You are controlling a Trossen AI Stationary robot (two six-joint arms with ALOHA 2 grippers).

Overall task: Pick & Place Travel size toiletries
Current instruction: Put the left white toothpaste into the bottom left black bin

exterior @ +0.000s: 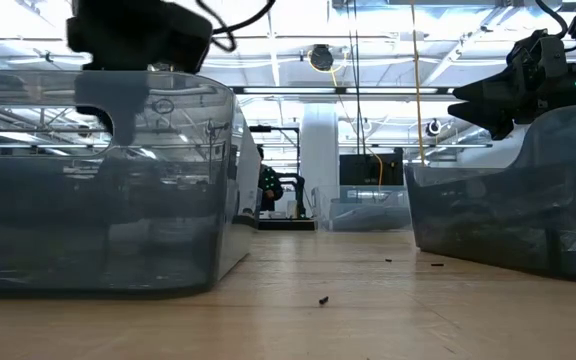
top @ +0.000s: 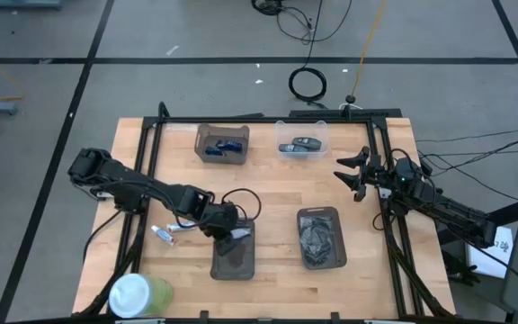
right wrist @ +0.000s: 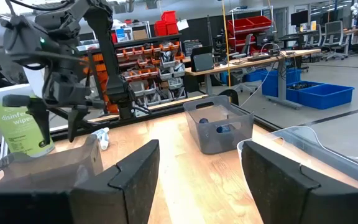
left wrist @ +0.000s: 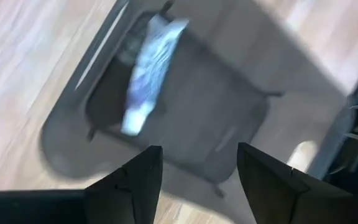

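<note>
One white-and-blue squeeze tube (left wrist: 146, 78) lies inside a dark rectangular tray (left wrist: 229, 118), blurred in the left wrist view. My left gripper (left wrist: 197, 168) hangs open just above that tray (top: 234, 256), touching nothing, with the tube beyond its fingertips. In the high view the gripper (top: 230, 232) covers the tray's far end and hides part of this tube. A second tube (top: 165, 234) lies on the bare wood to the left of the tray, also visible in the right wrist view (right wrist: 101, 138). My right gripper (top: 353, 175) waits open near the table's right edge.
A grey bin (top: 222, 142) with blue items and a clear bin (top: 301, 144) with dark items sit at the far side. Another dark tray (top: 320, 236) holds dark things. A wipes canister (top: 138, 295) stands at the near left corner. Bare wood lies between the trays.
</note>
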